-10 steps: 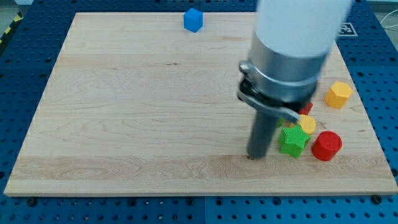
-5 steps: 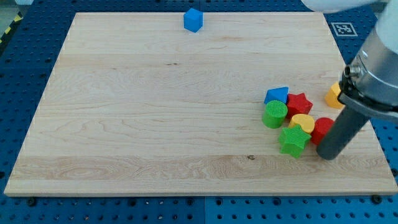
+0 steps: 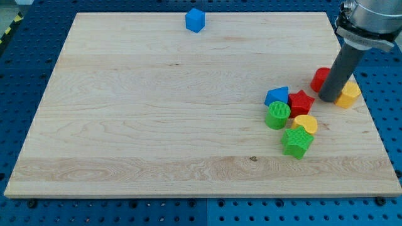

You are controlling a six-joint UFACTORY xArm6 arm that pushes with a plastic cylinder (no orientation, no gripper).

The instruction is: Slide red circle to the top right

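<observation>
well, the wooden board (image 3: pixel 157 113) fills most of the view, lying on a blue perforated table (image 3: pixel 25 69). the arm (image 3: pixel 370 19) enters at the view's top right and ends in a plain dark rod; it carries no pincer, so nothing opens, closes or holds anything. my tip (image 3: pixel 328 99) rests on the board near its right edge, between two blocks: the red circle (image 3: pixel 319 79) touches the rod on the view's left, partly hidden behind it, and a yellow block (image 3: pixel 348 94), its shape partly hidden, sits just beside the rod on the view's right.

toward the view's bottom left of the tip lies a tight cluster. the green star (image 3: pixel 296 142) is lowest, with the yellow heart-like block (image 3: pixel 306 123) touching it above. the green circle (image 3: pixel 277 115) sits at the cluster's left, the red star (image 3: pixel 301 102) just beside it on the right, and the blue triangle-like block (image 3: pixel 277 96) at the cluster's top left.

well apart, a blue cube (image 3: pixel 195 20) sits alone near the board's top edge.
</observation>
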